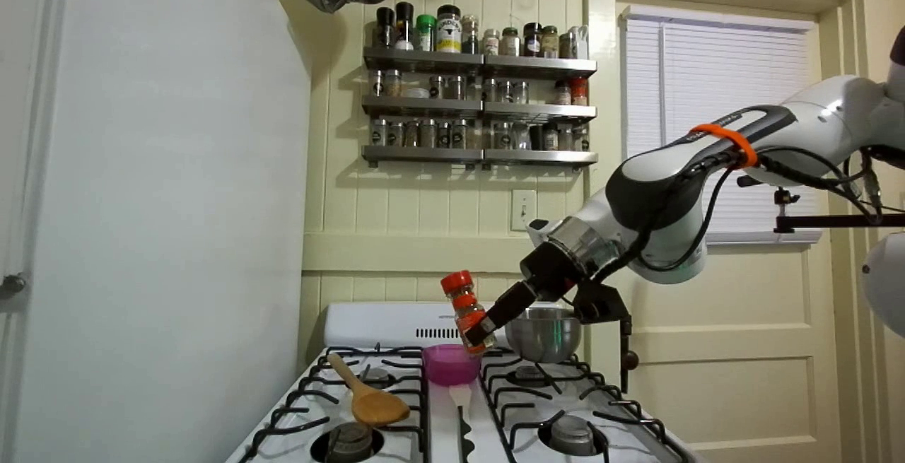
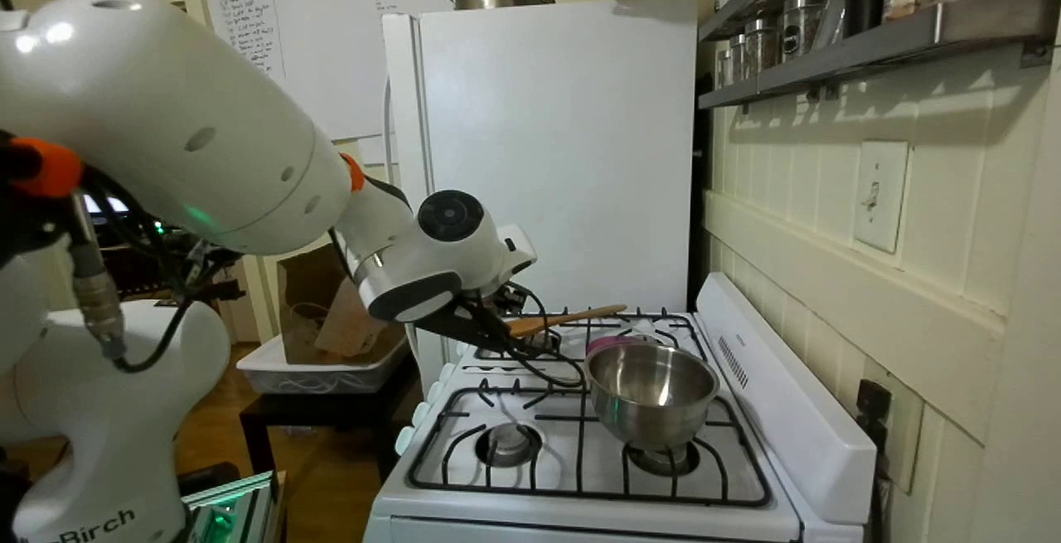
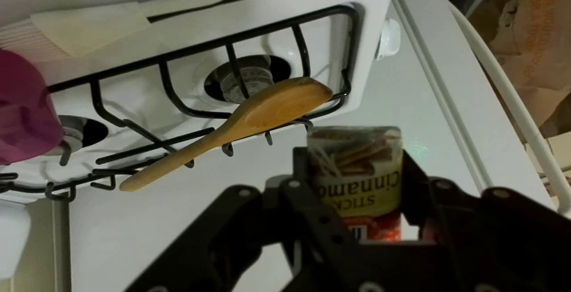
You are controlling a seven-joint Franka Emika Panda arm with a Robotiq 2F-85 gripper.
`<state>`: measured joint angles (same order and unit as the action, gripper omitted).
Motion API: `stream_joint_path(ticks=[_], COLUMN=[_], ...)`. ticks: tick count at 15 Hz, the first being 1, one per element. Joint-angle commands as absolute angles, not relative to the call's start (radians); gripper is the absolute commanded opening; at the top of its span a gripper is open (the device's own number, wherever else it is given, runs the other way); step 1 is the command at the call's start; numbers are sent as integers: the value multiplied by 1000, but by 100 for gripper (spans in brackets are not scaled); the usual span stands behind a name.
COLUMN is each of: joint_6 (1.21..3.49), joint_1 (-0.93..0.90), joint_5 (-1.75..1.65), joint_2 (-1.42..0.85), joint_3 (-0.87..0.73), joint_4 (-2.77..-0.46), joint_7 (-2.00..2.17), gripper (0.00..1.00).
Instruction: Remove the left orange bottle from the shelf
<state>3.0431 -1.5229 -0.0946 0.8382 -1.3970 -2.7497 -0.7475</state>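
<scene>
The orange bottle (image 1: 464, 300), a cinnamon stick jar with a red cap, is off the shelf and held tilted over the stove, cap end up. My gripper (image 1: 482, 332) is shut on its lower part. In the wrist view, the jar (image 3: 357, 189) sits between both fingers, its clear base pointing away from the palm. On the wall hangs the shelf (image 1: 424, 61), three metal tiers lined with jars. Another orange-red jar (image 1: 579, 92) stands at the right end of its middle tier. The forearm hides the bottle in an exterior view.
Below the bottle is a pink bowl (image 1: 451, 367), with a pale brush (image 1: 460, 398) in front. A steel bowl (image 1: 543, 334) stands on the rear right burner. A wooden spoon (image 1: 380, 406) lies across the left grates. A white fridge (image 2: 564, 162) rises beside the stove.
</scene>
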Motion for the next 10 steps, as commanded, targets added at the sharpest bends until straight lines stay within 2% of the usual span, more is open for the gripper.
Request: stream_joint_path(ticks=[1,6,10], joint_6=[3159,3282,3330], joint_1=[-1618,-1761,-1825], joint_5=[-169,-244,-293], joint_2=[865,903,925], joint_3=[-1531,-1729,-1810], joint_4=[-2750,-2750,-2751], joint_7=[-845,-907,-921], gripper=[23,23,23])
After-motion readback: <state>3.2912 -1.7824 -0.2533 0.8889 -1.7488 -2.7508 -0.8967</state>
